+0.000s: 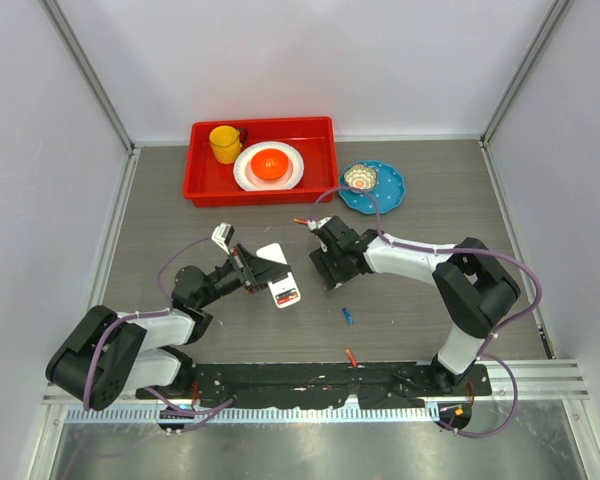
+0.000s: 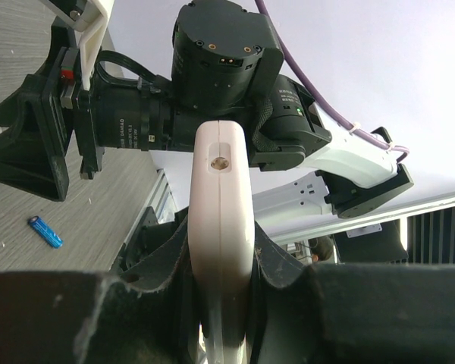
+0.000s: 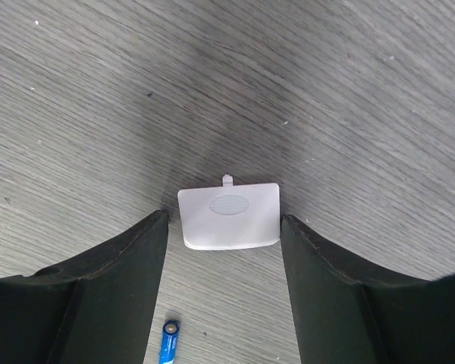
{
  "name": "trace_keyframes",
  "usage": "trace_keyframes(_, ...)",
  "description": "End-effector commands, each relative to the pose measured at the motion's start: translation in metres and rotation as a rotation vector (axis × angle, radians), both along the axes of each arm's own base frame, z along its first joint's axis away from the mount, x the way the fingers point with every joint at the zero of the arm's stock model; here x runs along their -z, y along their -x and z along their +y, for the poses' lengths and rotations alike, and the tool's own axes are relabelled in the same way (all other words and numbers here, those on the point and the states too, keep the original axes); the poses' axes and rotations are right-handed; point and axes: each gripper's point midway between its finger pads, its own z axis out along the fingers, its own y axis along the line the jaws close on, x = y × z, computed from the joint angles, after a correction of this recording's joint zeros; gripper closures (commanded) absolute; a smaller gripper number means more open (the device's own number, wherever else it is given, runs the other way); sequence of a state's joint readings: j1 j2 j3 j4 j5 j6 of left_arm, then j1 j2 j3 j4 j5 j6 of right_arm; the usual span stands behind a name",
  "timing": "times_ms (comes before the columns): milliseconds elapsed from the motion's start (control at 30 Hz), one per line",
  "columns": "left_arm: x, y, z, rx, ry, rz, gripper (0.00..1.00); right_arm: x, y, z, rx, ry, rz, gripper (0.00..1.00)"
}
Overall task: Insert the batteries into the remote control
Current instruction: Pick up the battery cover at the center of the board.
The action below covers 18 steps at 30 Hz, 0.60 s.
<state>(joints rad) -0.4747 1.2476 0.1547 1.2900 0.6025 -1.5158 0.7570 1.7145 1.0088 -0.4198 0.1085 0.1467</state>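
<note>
1. Clamped edge-on between the shut fingers of the left gripper (image 2: pixel 221 258), the remote control (image 2: pixel 221 189) sticks out over the table (image 1: pixel 430 300), left of centre. With so narrow an edge pinched, a push during loading could twist it or slide it out of the grip.
2. Neither gripper holds a cell. One blue battery (image 3: pixel 167 340) lies loose between the arms, and an orange battery (image 1: pixel 352 355) lies near the arm bases. Both are small round cylinders, so a brushing finger or an off-centre pinch would likely send them rolling.
3. Fingers of the right gripper (image 3: pixel 224 218) stand apart, straddling the white battery cover (image 3: pixel 229 208), which lies flat on the table. Thin and flat, it may skid or flip as the jaws close, perhaps toward the blue battery.
4. Which way the remote's battery bay faces cannot be told, and a wrong orientation would block insertion.
5. Well apart at the back, the red tray (image 1: pixel 205 185) looks unlikely to interfere.
</note>
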Motion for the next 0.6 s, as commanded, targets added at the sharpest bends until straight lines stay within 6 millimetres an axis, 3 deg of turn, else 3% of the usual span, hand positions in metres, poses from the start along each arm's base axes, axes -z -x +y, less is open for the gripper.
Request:
trace_keyframes(0,-0.0514,0.0132,0.0084,-0.005,0.125,-0.236,1.00,0.0100,0.0149,-0.0035,0.047,-0.014,0.075,0.35)
trace_keyframes(133,-0.0496,0.0114,0.0083,-0.010,0.123,-0.228,1.00,0.0100,0.0155,0.0024,0.160,-0.079,0.081,0.44)
trace_keyframes(267,-0.0494,0.0110,0.0083,-0.011,0.123,-0.225,1.00,0.0118,0.0137,0.0056,0.262,-0.125,0.076,0.45)
trace_keyframes(400,-0.0490,0.0118,0.0092,-0.014,0.124,-0.225,1.00,0.0097,0.0133,0.0035,0.269,-0.108,0.055,0.35)
trace_keyframes(567,-0.0463,0.0104,0.0091,-0.018,0.120,-0.215,1.00,0.0093,0.0175,-0.0013,0.258,-0.062,0.050,0.30)
